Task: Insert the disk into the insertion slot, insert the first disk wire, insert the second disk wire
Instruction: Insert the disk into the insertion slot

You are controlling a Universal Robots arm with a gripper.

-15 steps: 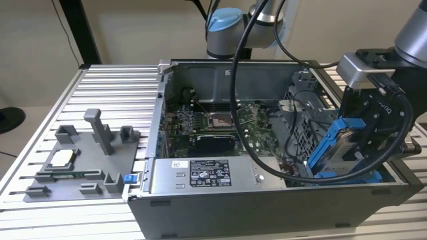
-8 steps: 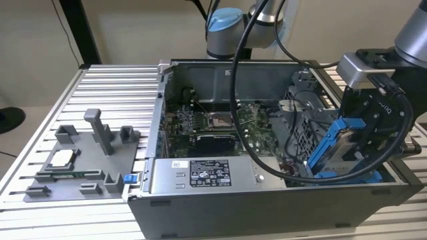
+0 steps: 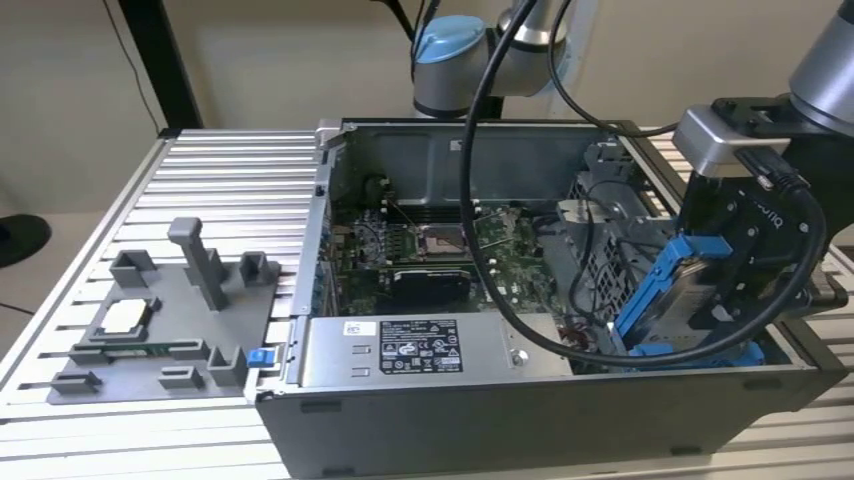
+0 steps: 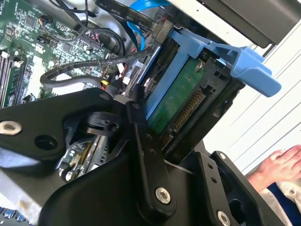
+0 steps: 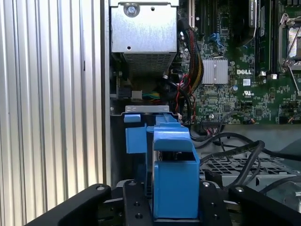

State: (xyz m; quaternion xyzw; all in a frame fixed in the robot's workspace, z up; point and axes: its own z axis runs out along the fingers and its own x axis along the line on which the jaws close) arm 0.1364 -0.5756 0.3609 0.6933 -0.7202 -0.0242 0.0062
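Black claw (image 5: 174,202) clamped on the silver-grey disk (image 3: 678,288) in its bright blue plastic carrier, held tilted with its lower end in the grey, blue-railed insertion slot (image 3: 667,351). Entering skewed, it may jam, or snag the looped black cables (image 3: 561,350) nearby.

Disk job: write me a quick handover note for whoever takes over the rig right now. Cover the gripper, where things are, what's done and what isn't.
Gripper: jaws shut on the disk, which it holds tilted over the case at the exterior view's right end.
Slot: around the disk's lower end.
Done: the disk is in hand and at the slot.
Left: the disk is not seated. Its connector is bare, so neither wire is in.
Note: a person's hand is close by in the second wrist view.
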